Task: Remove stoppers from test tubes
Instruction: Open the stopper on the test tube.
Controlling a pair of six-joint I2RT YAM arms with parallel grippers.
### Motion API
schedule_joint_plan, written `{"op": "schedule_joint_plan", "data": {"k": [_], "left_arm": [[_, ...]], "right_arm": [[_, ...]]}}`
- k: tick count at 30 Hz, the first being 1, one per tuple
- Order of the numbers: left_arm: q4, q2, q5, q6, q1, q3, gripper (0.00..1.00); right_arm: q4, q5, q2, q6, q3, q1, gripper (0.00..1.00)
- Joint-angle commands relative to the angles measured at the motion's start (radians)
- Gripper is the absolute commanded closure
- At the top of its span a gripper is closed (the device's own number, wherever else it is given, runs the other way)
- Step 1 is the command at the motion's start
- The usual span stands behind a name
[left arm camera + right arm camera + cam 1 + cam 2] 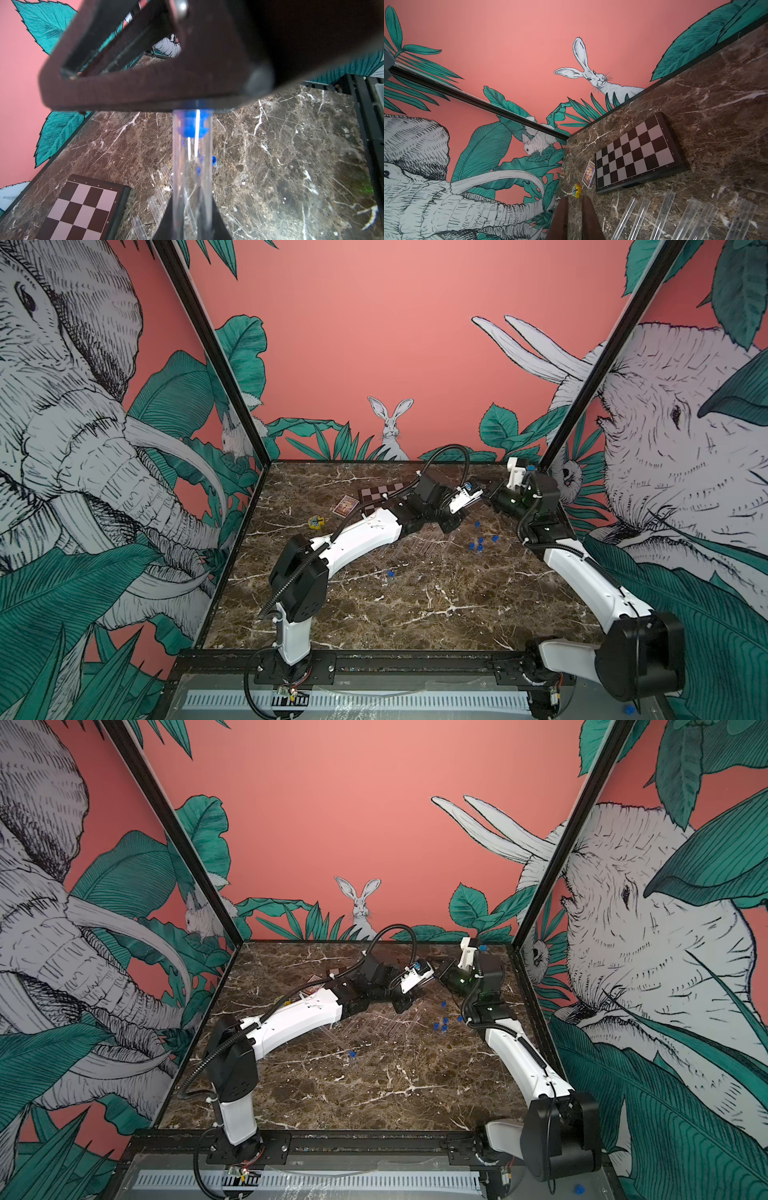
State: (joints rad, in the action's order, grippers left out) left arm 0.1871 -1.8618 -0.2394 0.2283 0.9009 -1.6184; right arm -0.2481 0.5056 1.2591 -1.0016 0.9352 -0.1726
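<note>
Clear test tube (pixel 192 176) pinched in our left gripper (pixel 192 220); right gripper (pixel 575 200) clamps its blue stopper (pixel 192 126). We should pull straight along it.

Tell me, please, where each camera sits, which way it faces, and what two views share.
Both top views: high at the front, facing down toward the back wall; left arm and right arm show.
Left wrist: on the left arm, looking along the left end effector, shut on a test tube plugged by a stopper.
Right wrist: on the right arm, facing the back-left corner; tips of the right end effector show.
Shared: both wrist views show the chessboard.
</note>
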Motion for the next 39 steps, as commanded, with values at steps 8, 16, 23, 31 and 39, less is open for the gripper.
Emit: {"op": "schedule_joint_plan", "data": {"k": [8,16,23,31,39], "left_arm": [[0.005,0.064,0.012,-0.009,-0.009,0.028,1.00],[-0.046,0.041,0.007,-0.026,-0.017,0.070,1.00],[-0.015,0.058,0.021,-0.007,-0.018,0.061,1.00],[0.049,0.089,0.041,0.017,-0.017,0.018,1.00],[0.047,0.061,0.035,0.000,-0.018,0.018,1.00]], "right_arm": [[-0.039,-0.116,-0.037,0.009,0.044,0.028,1.00],[-0.233,-0.048,-0.021,-0.214,0.009,0.087,1.00],[-0.259,-0.035,0.002,-0.230,-0.024,0.101,1.00],[-0.012,-0.104,-0.066,0.039,0.017,0.087,1.00],[0.068,-0.161,-0.122,0.127,0.068,0.082,1.00]]}}
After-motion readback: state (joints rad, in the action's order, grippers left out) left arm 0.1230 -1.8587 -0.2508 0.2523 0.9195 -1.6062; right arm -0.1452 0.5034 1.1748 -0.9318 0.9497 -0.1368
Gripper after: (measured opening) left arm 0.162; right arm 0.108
